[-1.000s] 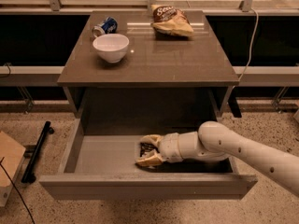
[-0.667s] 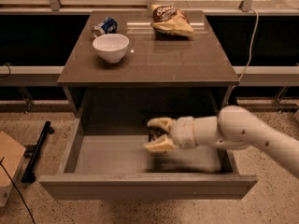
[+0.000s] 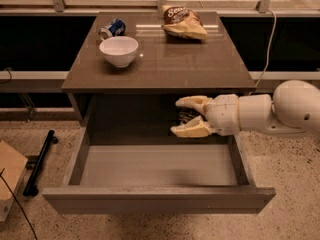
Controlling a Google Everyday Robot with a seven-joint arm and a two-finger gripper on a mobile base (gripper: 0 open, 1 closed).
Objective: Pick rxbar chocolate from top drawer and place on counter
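My gripper point(image 3: 189, 117) hangs in front of the cabinet, just under the counter's front edge and above the back right of the open top drawer point(image 3: 159, 199). Its tan fingers point(image 3: 193, 103) are closed on a small dark bar with pale lettering, the rxbar chocolate point(image 3: 184, 116), held clear of the drawer. The drawer's light grey floor point(image 3: 150, 166) lies bare. The glossy grey-brown counter point(image 3: 170, 59) is above the gripper.
On the counter stand a white bowl point(image 3: 119, 50), a tipped blue can point(image 3: 112, 28) behind it, and a tan-and-brown chip bag point(image 3: 182, 23) at the back. A black bar point(image 3: 41, 161) and a cardboard box point(image 3: 7, 179) lie on the floor at the left.
My gripper has risen from the drawer floor with the bar in it, up to just below the counter edge and slightly to the right.
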